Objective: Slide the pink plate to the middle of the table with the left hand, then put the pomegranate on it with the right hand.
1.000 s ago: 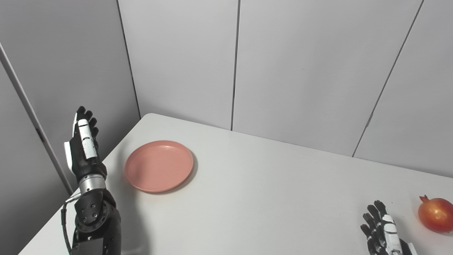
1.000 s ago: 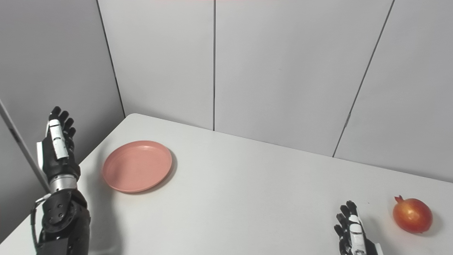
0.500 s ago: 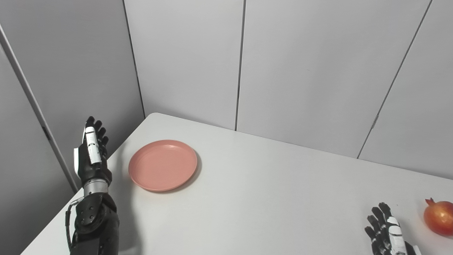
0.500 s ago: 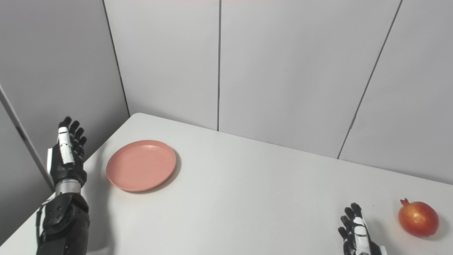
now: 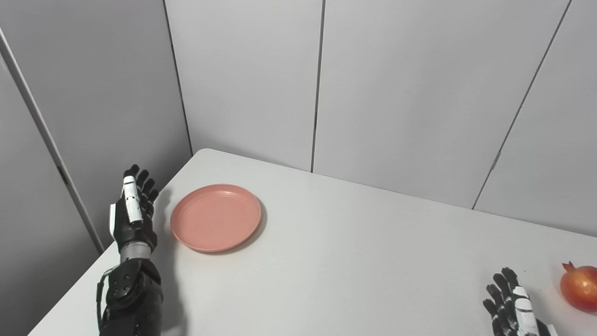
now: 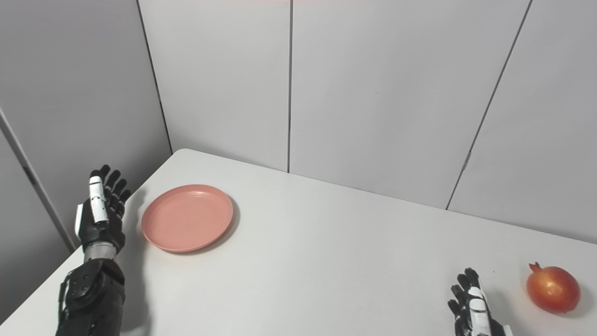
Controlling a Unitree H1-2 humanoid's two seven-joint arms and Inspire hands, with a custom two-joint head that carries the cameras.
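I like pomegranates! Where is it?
The pomegranate sits on the table at the far right, just beside the right hand, far from the plate.

A white table fills the lower part of the view, set into a corner of plain grey wall panels. A round pink plate lies flat near the table's far left side. Just left of it, at the table's left edge, the left hand is raised with its fingers extended upward and spread, holding nothing and apart from the plate. At the bottom right, the right hand shows only partly, its fingers straight and empty. A red-orange pomegranate sits on the table near that hand, to its right, not touching it.
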